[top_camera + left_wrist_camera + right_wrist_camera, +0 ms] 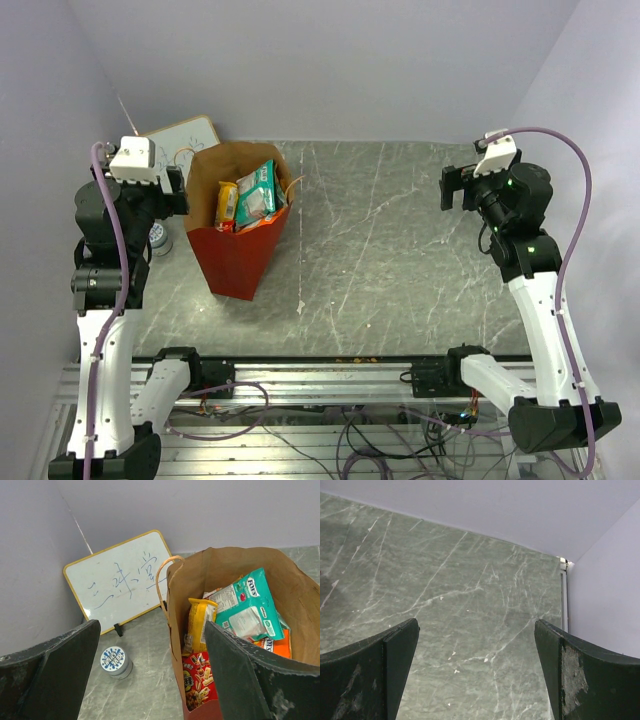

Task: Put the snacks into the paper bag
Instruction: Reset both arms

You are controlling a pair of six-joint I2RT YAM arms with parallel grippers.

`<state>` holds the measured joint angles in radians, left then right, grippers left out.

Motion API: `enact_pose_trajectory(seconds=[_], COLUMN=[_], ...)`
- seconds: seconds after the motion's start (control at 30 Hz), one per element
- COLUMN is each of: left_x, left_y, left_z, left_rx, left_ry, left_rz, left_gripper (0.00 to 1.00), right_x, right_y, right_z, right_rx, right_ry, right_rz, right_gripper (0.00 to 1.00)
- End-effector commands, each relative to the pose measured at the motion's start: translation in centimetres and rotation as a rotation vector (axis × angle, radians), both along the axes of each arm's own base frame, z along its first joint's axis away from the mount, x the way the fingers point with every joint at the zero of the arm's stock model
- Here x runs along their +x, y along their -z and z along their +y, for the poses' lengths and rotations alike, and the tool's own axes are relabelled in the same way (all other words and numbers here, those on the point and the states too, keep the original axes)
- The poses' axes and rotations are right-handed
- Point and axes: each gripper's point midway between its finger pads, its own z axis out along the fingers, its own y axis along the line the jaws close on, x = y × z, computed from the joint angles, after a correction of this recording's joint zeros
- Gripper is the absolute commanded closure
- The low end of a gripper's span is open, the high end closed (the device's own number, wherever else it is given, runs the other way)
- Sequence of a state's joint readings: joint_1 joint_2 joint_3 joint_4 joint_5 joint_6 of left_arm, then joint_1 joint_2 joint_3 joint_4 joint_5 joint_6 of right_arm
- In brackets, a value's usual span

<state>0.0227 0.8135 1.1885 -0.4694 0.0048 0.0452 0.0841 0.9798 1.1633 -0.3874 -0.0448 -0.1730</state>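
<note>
Paper bag (235, 262): one, red outside, with two loop handles (295, 185). Snack packets showing in its mouth: four, namely one teal pack (247, 607), one yellow pack (200, 622), one orange pack (277, 647) and one red pack (196, 680); any lying beneath are hidden and not counted. Writing board (120, 580): one. Small round tin (116, 661): one. Robot arms: two, one left arm (100, 330) and one right arm (545, 300). Grippers: two, left gripper (152, 645) and right gripper (475, 630), each with two fingers, four fingers in all. Table (400, 250): one.
</note>
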Motion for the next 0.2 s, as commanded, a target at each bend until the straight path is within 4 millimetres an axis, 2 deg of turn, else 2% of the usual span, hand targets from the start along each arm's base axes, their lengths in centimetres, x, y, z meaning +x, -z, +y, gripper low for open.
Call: enact_pose_trajectory(seconds=[0.0,0.17], left_x=[-0.47,-0.55], left_y=[-1.43,-1.34], left_z=[0.17,0.19], left_rx=[0.013,0.018], left_ry=[-0.001,-0.001], left_rz=[-0.033,-0.032], left_gripper=[0.04,0.04], right_x=[-0.21,-0.23], right_y=[-0.75,-0.67], right_z=[-0.3,-0.13], right_rx=[-0.002,-0.001], right_ry=[0.006,-0.002], right_rz=[-0.021,-0.02], right_gripper=[0.0,0.0])
